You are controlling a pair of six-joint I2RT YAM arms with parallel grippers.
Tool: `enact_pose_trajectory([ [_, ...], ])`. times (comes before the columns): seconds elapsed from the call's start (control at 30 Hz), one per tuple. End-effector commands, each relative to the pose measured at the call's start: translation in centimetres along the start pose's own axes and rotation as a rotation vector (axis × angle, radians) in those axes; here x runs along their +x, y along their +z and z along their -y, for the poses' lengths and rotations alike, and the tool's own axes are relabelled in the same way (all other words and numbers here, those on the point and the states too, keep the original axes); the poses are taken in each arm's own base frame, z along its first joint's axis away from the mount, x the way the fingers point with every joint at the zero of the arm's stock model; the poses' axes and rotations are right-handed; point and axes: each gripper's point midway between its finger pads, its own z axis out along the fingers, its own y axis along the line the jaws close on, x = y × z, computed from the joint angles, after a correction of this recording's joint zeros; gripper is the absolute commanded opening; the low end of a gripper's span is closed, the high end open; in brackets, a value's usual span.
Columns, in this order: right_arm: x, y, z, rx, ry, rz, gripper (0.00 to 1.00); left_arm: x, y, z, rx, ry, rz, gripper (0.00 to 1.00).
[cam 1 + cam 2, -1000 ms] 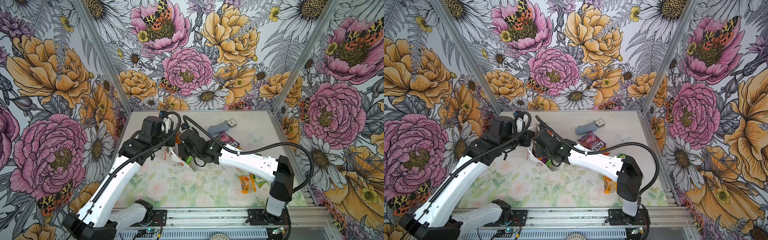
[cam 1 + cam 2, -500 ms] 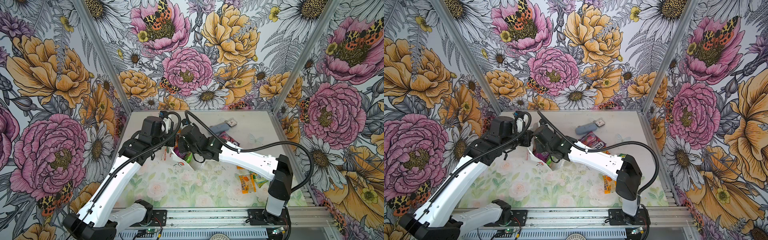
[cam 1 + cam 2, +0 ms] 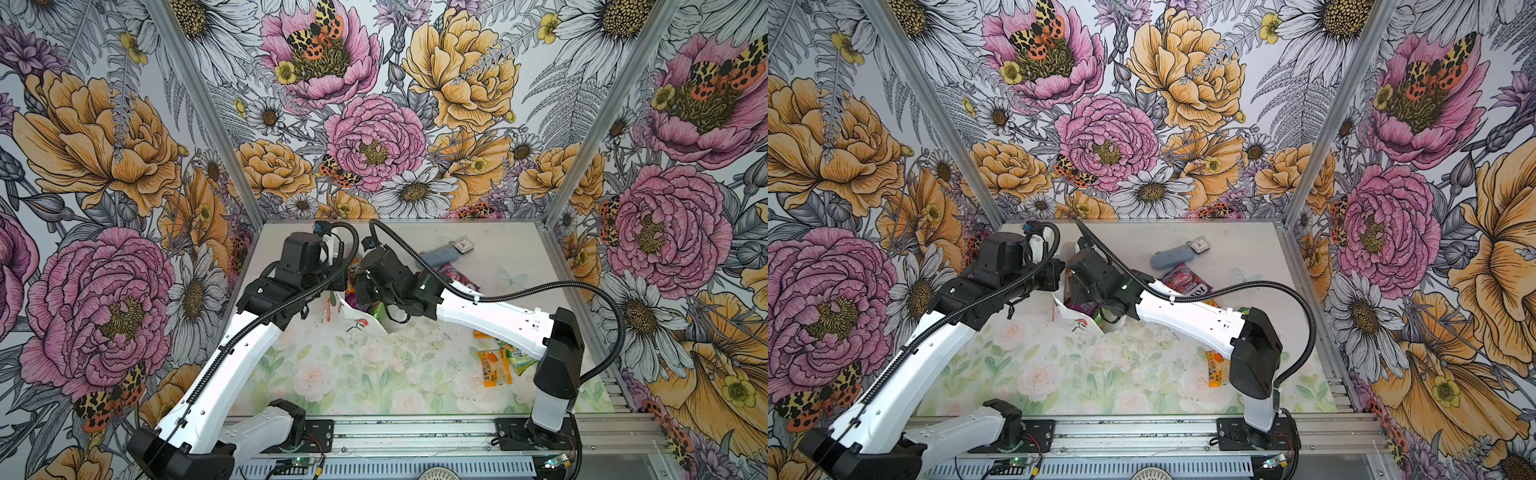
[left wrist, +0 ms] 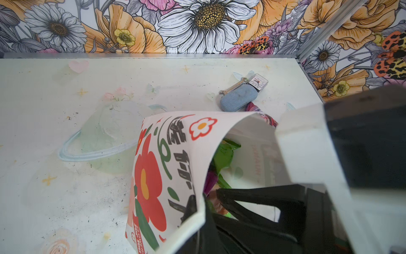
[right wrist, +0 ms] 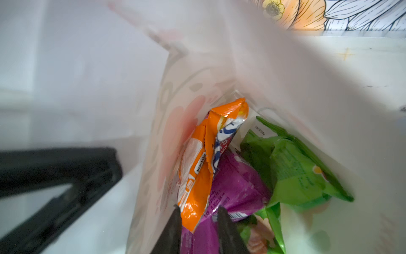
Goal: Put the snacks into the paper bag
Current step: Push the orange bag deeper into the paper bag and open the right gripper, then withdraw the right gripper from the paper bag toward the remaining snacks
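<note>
Near the front right, loose on the table (image 3: pixel 353 382): an orange packet (image 3: pixel 493 368) and a green packet (image 3: pixel 519 358). Further in, grips the rim of the paper bag (image 4: pixel 167 158), standing mid-table, with left pincer (image 4: pixel 204 201) clamped together, arm stretched forward. Dips right pincer (image 5: pixel 198 211) inside the bag, fingers slightly apart around an orange snack's (image 5: pixel 197 171) end, beside a purple pouch (image 5: pixel 239 187); forearm angled across the middle. Beyond, a pink packet (image 3: pixel 1185 282).
</note>
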Motion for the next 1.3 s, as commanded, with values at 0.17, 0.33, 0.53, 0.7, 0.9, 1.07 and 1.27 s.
enact_pose_trajectory([
  [0.17, -3.6, -6.6, -0.7, -0.057, 0.023, 0.108, 0.5, -1.8, -0.7, -0.3, -0.005, -0.014, 0.09, 0.0],
  [0.33, -3.9, -8.4, -0.8, -0.077, 0.024, 0.116, 0.5, -2.0, -0.6, -0.6, -0.005, -0.029, 0.09, 0.0],
  [0.53, -4.4, -13.1, 0.1, -0.098, 0.034, 0.142, 0.51, -1.7, -0.5, -0.7, -0.011, -0.028, 0.083, 0.0],
  [0.7, -4.7, -17.4, 3.0, -0.07, 0.072, 0.209, 0.53, -1.7, -0.3, -0.8, -0.014, -0.029, 0.079, 0.0],
  [0.9, -4.6, -19.9, 6.5, -0.025, 0.14, 0.257, 0.54, -1.6, -0.3, -0.9, -0.016, -0.029, 0.079, 0.0],
  [1.07, -4.1, -21.0, 9.4, 0.04, 0.188, 0.27, 0.55, -1.6, -0.3, -0.9, -0.016, -0.026, 0.079, 0.0],
  [1.27, -2.8, -22.0, 14.2, 0.154, 0.295, 0.28, 0.55, -1.6, -0.3, -0.9, -0.018, -0.026, 0.079, 0.0],
])
